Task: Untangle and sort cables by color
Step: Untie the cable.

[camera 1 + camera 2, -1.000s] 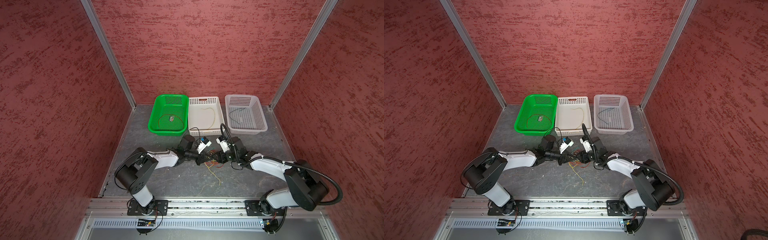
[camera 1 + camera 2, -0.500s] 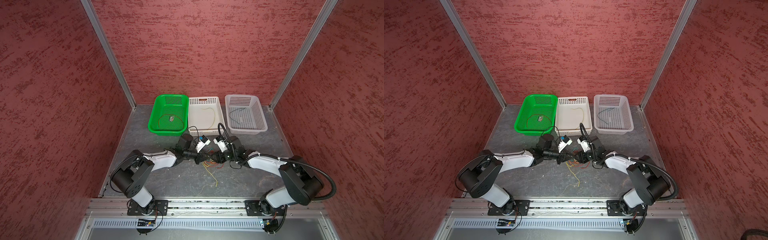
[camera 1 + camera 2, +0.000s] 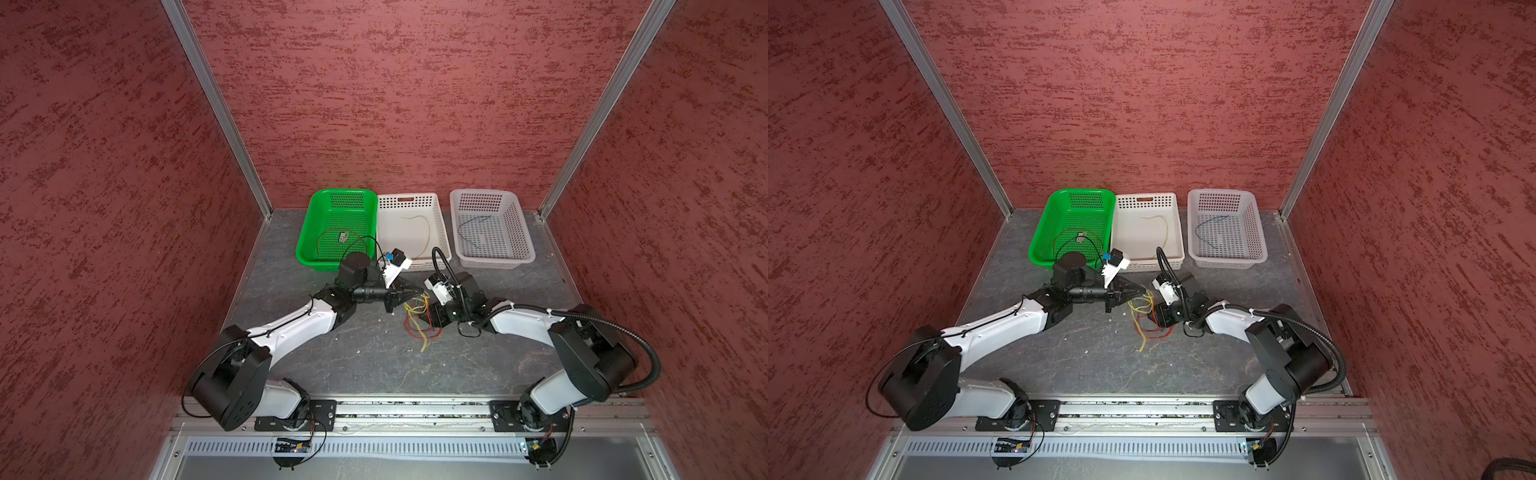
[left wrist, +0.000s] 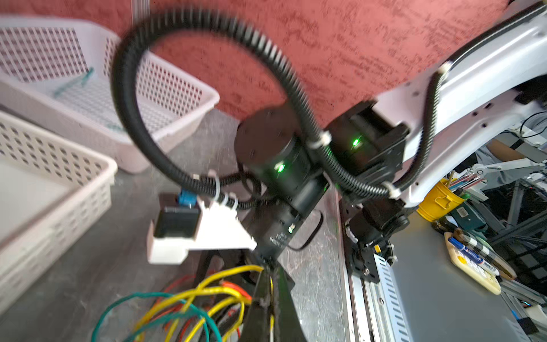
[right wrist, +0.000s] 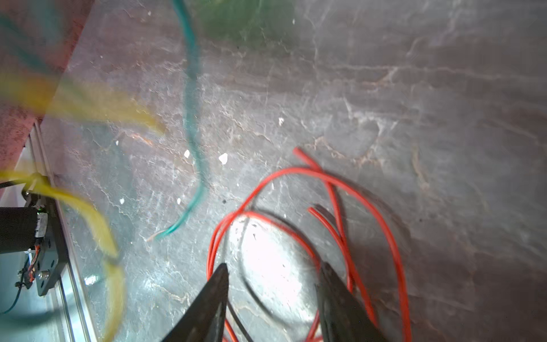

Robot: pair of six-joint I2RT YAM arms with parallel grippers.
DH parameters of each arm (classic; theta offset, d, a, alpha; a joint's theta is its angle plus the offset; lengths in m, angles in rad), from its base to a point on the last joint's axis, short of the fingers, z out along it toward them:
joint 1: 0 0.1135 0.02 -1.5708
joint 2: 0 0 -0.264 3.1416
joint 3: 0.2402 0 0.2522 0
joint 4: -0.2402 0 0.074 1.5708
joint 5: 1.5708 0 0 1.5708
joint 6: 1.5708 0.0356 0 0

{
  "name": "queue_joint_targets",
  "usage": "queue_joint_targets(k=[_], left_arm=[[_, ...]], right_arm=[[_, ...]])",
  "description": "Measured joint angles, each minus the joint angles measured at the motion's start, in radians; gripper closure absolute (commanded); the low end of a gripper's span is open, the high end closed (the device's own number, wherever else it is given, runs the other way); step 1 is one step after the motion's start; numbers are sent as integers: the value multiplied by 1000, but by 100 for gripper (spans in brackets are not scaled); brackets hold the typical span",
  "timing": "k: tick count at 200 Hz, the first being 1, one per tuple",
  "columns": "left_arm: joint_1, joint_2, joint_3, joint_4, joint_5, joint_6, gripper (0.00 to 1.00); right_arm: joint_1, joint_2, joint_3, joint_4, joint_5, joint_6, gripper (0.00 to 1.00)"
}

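A tangle of red, yellow and blue-green cables lies mid-table between the two arms. My left gripper is shut on a yellow cable at the tangle's far edge; a blue-green loop curls beside it. My right gripper stands open, tips low over the table, straddling part of a red cable loop. A blue-green cable end and blurred yellow strands hang close to the right wrist camera.
Three baskets stand in a row at the back: a green basket holding a red cable, a white basket with a yellow cable, and a pale basket with a dark blue-green cable. Metal rail along the front.
My left gripper has risen with the yellow cable, pulling the tangle's trailing yellow end along. The right arm has shifted slightly left and its jaws have narrowed a little.
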Motion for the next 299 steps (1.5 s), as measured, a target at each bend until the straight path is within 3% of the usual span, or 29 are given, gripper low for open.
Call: queue_joint_targets(k=[66, 121, 157, 219, 299], left_arm=[[52, -112, 21, -38, 18, 13, 100], [63, -110, -25, -38, 28, 2, 100], [61, -79, -55, 16, 37, -27, 100], [31, -8, -80, 120, 39, -88, 100], [5, 30, -80, 234, 37, -163, 100]], right_arm=[[0, -37, -26, -6, 71, 5, 51], [0, -296, -48, -37, 103, -14, 43], [0, -422, -74, 24, 40, -10, 35], [13, -305, -92, 135, 6, 22, 31], [32, -238, -64, 209, 130, 71, 35]])
